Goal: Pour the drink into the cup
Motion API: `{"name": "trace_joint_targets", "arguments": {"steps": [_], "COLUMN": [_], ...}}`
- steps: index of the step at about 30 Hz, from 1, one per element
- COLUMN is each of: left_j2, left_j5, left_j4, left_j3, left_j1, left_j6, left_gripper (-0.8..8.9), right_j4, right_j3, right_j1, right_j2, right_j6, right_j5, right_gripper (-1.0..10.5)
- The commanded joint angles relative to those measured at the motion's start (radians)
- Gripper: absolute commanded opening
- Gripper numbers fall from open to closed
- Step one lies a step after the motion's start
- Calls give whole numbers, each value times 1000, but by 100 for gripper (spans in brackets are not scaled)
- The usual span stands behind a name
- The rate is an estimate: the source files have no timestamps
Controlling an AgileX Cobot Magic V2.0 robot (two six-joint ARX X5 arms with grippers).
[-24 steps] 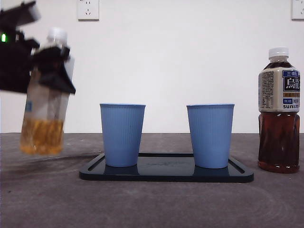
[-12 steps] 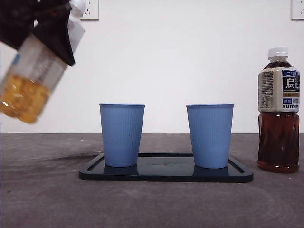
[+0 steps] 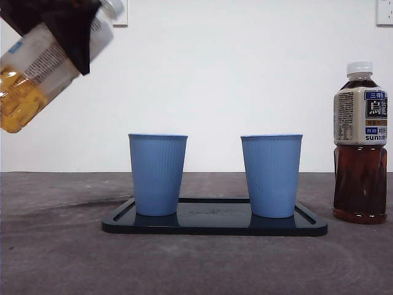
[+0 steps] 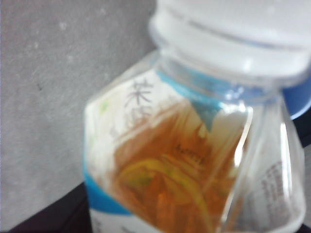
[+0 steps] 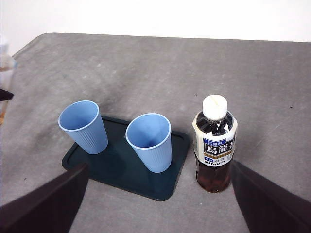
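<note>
Two bottles are in play, and the one that matters is the pale tea bottle (image 3: pixel 46 58), held aloft and tilted, neck toward the cups, above the left end of the bench (image 3: pixel 61 258). The left claw (image 3: pixel 64 24) is clamped on its upper body just under the white cap (image 4: pixel 233 34), which looks screwed on. Judging by the amber liquid showing at its low end and up near the neck, it is likely more than half full, so it should be fairly heavy, with the liquid shifting as it tips. Thin clear plastic like this will likely dent under a hard squeeze and is smooth enough to slip. A hold on the labelled shoulder seems sound, leaving the mouth free to reach the left blue cup (image 3: pixel 158 175).

That cup and the right blue cup (image 3: pixel 271 175) stand upright and apart on a dark tray (image 3: pixel 215 224) near the middle of the bench; both look like light ribbed paper or plastic, easy to knock over. A dark tea bottle (image 3: pixel 360 144), capped and fuller, stands toward the right edge. The right claw (image 5: pixel 155 213) hangs high above, spread wide and holding nothing.

The bench top is grey, matte and slightly mottled, likely grippy. Behind it is a plain white wall with a socket (image 3: pixel 385 12).
</note>
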Motion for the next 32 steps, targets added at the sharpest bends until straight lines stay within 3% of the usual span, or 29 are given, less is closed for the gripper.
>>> {"name": "trace_joint_targets", "arguments": {"steps": [1,6,18,22,32], "left_j2": [72,179,334,354,355], "left_j5": [-105,-354,-608,-658,-675], "left_j4": [-20,-40,-41,-50,-71], "left_j3": [71,108,113,113,113], "left_j1": [-37,-110,-217,-236,-248], "left_j6": [47,97,196,210,192], "left_gripper": [182,182,182,182,182], "right_j4": [6,6,5,5,6], "right_j3": [13,13,13,12,12], "right_j1": [6,6,6,6,6], "right_j2": [4,4,4,4,4], "right_j6": [18,18,17,17,17], "right_j5": [-2,-3,-3,-3,-3], "right_gripper": [464,464,464,464,464]}}
